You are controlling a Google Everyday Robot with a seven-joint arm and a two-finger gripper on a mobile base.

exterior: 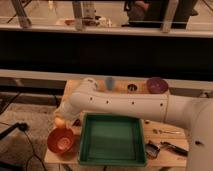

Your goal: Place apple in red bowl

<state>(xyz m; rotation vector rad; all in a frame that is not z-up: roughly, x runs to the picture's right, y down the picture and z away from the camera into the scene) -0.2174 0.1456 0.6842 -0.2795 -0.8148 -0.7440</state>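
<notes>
Yellowish, smooth apple (59,121) sits at your gripper (63,114), right by the red bowl (64,142) rim — likely light, firm, roll-prone, so pinch across its middle — grip state can't be told.

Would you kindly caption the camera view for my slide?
Gripper at the apple, by the far rim of the red bowl, beside the green tray.

Worktop (120,90), contents by position.
- Tray (109,140): front centre.
- Front bowl (61,141): just left of the tray, at the front-left corner.
- Apple (59,121): directly behind the front bowl and outside it, near the left edge.
- Claw (65,114): at the apple, seemingly just above it; contact cannot be told.
- Arm (130,102): comes from the right and crosses behind the tray.
- Cup (109,83): back centre.
- Rear bowl (157,85): back right, right of the cup.
</notes>
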